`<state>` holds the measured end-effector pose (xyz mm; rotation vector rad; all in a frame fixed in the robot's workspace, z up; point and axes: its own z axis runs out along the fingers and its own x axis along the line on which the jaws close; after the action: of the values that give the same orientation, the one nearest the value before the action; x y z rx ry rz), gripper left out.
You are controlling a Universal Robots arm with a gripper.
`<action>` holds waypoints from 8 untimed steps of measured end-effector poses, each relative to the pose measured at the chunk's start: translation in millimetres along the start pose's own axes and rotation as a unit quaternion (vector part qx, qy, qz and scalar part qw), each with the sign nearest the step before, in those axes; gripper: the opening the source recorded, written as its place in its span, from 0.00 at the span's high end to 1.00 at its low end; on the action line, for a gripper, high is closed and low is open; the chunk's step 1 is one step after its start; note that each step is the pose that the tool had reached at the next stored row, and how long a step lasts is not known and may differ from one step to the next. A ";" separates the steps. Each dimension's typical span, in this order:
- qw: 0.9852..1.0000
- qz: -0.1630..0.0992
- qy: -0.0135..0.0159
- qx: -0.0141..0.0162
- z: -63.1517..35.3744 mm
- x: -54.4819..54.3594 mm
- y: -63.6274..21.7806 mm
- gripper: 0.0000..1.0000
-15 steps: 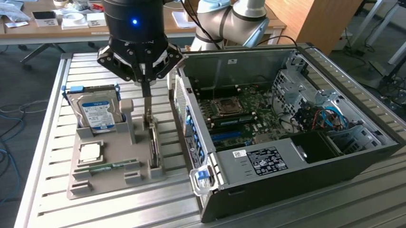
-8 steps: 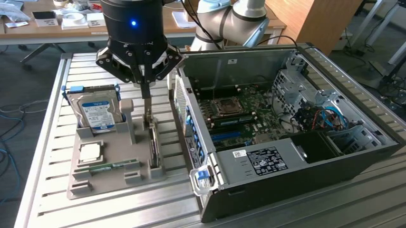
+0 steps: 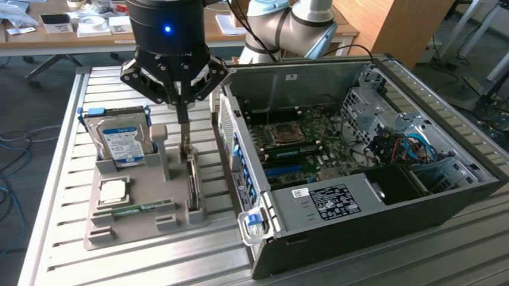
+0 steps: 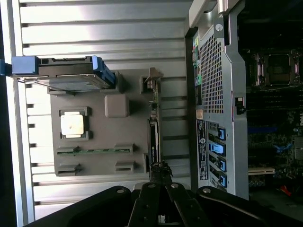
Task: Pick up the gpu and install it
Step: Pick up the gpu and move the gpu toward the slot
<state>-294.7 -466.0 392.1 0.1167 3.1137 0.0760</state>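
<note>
On the gray tray (image 3: 139,229), gpu stands upright, gripper (image 3: 182,118) empty; hdd (image 3: 123,143) label unreadable.

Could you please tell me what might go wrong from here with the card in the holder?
1. The tool is shut but not holding the gpu, which stands on edge in the grey holder; too narrow a grip may let the card swing or slip.
2. The open computer case stands close beside the holder, so the card could knock its wall.
3. Loose cables inside the case might snag it.
</note>
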 end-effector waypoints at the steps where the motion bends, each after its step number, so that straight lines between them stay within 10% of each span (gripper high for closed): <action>1: 1.000 0.000 0.000 0.000 0.0 0.0 0.0 0.89; 8: 1.000 0.000 0.000 0.000 0.0 0.0 0.0 0.76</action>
<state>-294.7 -466.0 392.1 0.1167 3.1137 0.0761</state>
